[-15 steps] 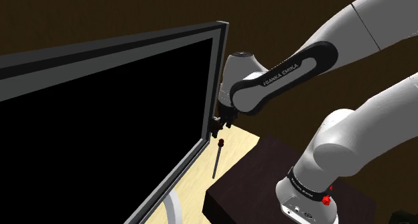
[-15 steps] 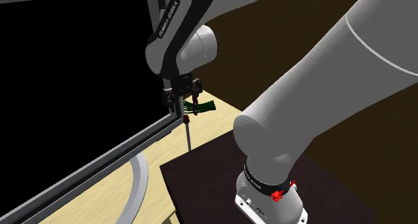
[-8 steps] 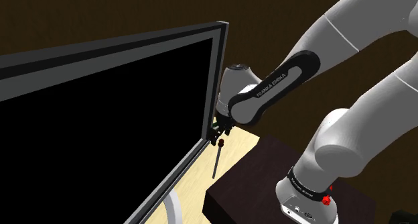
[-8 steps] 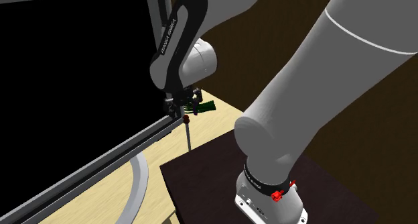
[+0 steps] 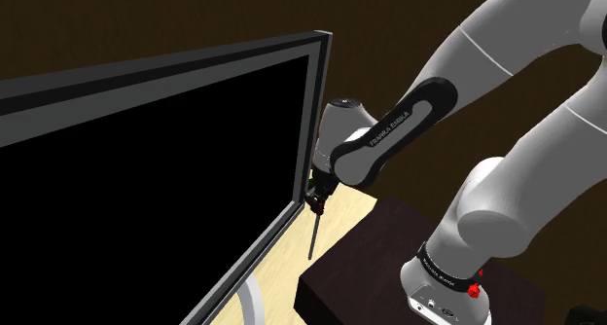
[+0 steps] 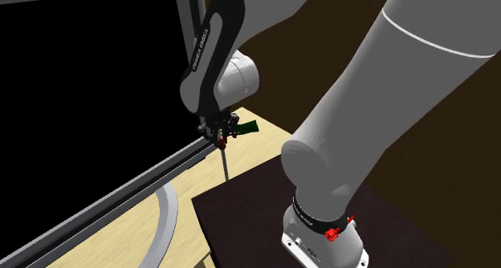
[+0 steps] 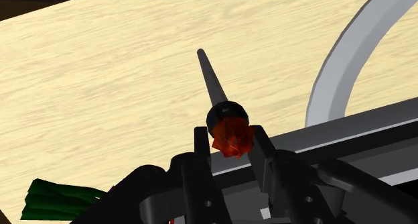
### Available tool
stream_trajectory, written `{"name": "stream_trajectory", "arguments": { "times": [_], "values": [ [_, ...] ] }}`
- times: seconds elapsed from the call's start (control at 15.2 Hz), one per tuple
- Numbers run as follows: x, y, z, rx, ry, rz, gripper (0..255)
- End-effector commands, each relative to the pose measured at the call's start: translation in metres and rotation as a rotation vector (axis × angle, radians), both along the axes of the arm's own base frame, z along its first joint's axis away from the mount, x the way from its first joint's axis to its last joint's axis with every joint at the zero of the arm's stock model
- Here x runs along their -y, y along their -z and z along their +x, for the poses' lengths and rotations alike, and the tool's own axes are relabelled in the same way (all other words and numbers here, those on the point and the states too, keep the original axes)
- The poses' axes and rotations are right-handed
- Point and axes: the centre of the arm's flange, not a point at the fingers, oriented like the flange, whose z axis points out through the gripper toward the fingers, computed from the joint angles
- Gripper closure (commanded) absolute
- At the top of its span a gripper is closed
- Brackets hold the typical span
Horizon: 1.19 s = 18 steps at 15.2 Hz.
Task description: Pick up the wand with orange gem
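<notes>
The wand lies on the light wooden table (image 7: 100, 75), close beside the monitor's lower frame. It has a thin dark tapered shaft (image 7: 211, 82) and a round dark collar holding an orange-red gem (image 7: 232, 141). My black gripper (image 7: 230, 132) has come straight down on the gem end, and the fingers stand open on either side of the gem, so it is not yet shut on the wand. In the shoulder view the gripper (image 5: 316, 204) sits at the wand's top, with the shaft (image 5: 312, 237) running toward the stand. The second exterior view has the gripper (image 6: 221, 140) over the shaft (image 6: 226, 164).
A large black monitor (image 5: 146, 177) stands right beside the gripper, with its grey curved foot (image 7: 335, 75) on the table. A dark green object (image 6: 247, 127) lies just beyond the gripper. The dark stand box (image 5: 360, 265) borders the table near the wand's tip.
The gripper has come down from above the wand onto its gem end, and the fingers now straddle the gem, still open. The wand has not moved.
</notes>
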Motion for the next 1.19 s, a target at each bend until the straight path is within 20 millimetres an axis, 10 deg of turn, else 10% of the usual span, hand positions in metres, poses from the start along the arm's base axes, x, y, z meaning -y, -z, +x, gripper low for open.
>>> {"name": "stream_trajectory", "arguments": {
  "times": [0.0, 1.12],
  "values": [
    [-0.002, 0.015, -0.006, -0.061, -0.083, -0.012, 255],
    [0.004, -0.073, 0.002, -0.062, -0.084, -0.013, 255]
  ]
}}
